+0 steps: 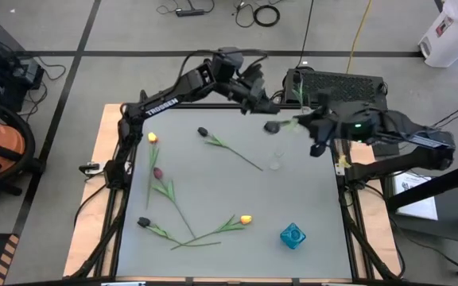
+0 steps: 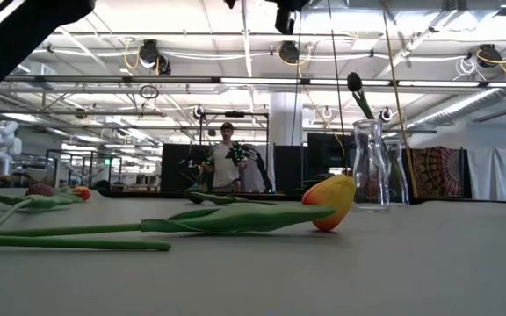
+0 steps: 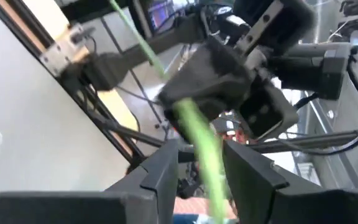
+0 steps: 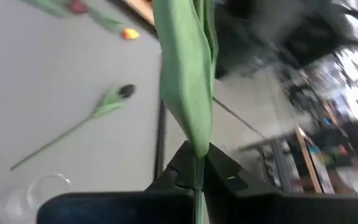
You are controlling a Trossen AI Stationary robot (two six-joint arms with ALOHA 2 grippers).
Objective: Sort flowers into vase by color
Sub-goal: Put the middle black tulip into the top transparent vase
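you see the grey table [image 1: 293,191] with both arms meeting above its far right corner. the left gripper [image 3: 201,163] reaches in from the far left; its fingers stand apart on either side of a green stem [image 3: 197,134] and do not press it. the right gripper [image 4: 197,169] comes from the right side, its fingers closed on the same flower's stem just below a broad green leaf [image 4: 185,81]. the dark flower [image 1: 272,125] hangs between the two grippers, above the far edge of the table. a clear glass vase [image 2: 372,167] stands on the right half of the table, near the far side. a blue vase [image 1: 293,235] sits at the near right. one more dark flower stands in a clear glass vase at the far right. the other flowers lie flat across the left and centre: a yellow flower [image 1: 153,137] and a pinkish red flower [image 1: 158,172] at the left, a dark flower [image 1: 203,132] at the far centre, another dark flower [image 1: 143,222] at the near left, and a yellow-orange flower [image 1: 246,218] at the near centre.
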